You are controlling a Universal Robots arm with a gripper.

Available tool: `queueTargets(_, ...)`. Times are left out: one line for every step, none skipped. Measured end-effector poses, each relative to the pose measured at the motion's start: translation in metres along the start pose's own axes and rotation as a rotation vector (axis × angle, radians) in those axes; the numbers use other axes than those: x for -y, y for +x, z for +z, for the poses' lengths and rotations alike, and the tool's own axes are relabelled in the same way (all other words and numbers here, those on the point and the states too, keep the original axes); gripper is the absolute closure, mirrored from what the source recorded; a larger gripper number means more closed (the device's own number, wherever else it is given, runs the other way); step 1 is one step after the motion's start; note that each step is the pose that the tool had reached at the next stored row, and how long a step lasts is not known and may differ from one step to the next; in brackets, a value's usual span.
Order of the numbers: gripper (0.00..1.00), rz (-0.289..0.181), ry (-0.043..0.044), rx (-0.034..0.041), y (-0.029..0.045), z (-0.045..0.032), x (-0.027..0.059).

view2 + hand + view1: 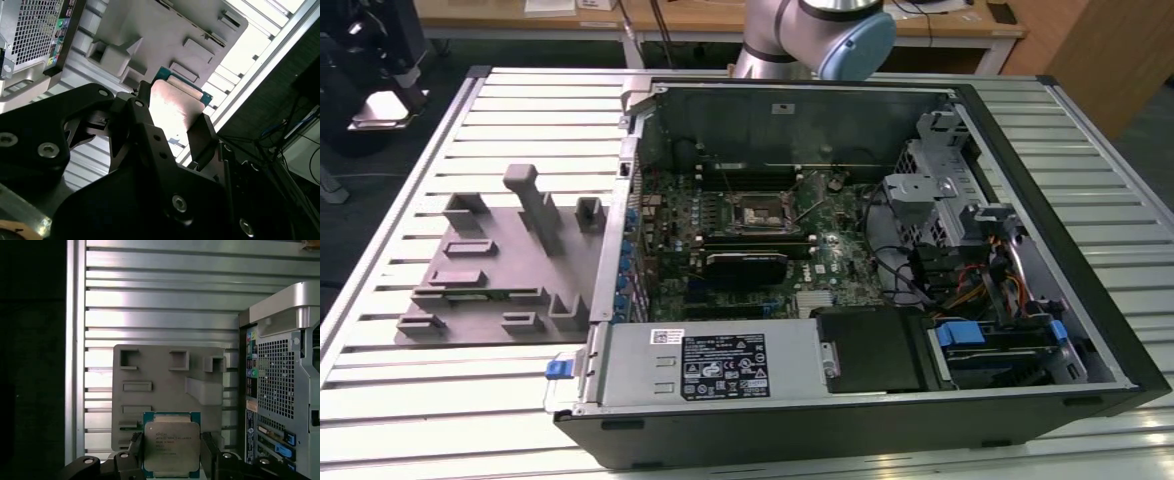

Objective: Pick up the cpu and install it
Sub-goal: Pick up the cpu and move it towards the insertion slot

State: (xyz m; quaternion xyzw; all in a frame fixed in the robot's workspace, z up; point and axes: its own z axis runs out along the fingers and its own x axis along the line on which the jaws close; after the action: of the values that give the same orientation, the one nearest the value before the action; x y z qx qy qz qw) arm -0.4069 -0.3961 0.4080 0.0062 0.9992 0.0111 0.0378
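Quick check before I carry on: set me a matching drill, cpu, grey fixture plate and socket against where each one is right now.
Things:
1. cpu
2. fixture plate
3. socket

Places:
A. inside the open case
B. gripped in the tool, above the plate
C. flat on the slatted table, beside the case

Pairs: 1-B, 2-C, 3-A

An open computer case (pixel 854 425) lies on its side on the slatted metal desk (pixel 1107 170), filling its middle and the exterior view's right half, its motherboard (pixel 670 215), silver socket frame (pixel 759 212) and silver power supply (pixel 707 365) exposed. Just beside it, toward the desk's edge at the exterior view's left, sits a grey fixture plate (pixel 474 290) with upright blocks and shallow recesses.
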Motion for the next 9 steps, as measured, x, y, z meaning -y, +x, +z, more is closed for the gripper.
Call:
queueTargets(0.46, 0.0, 0.0, 0.0, -0.0011, 0.0001, 0.0)
queueTargets(0.46, 0.0, 0.0, 0.0, -0.0022, 0.0002, -0.0001)
queueTargets(0.46, 0.0, 0.0001, 0.0, -0.0032, 0.0002, -0.0001)
queueTargets(0.46, 0.0, 0.0, -0.0001, -0.0042, 0.0003, -0.0002)
queueTargets(0.46, 0.0, 0.0, 0.0, -0.0052, 0.0004, -0.0003)
queueTargets(0.46, 0.0, 0.0, 0.0, -0.0061, 0.0005, -0.0003)
queueTargets(0.46, 0.0, 0.0, 0.0, -0.0072, 0.0005, -0.0004)
queueTargets(0.46, 0.0, 0.0, -0.0001, -0.0083, 0.0006, -0.0004)
queueTargets(0.46, 0.0, 0.0, 0.0001, -0.0094, 0.0007, -0.0005)
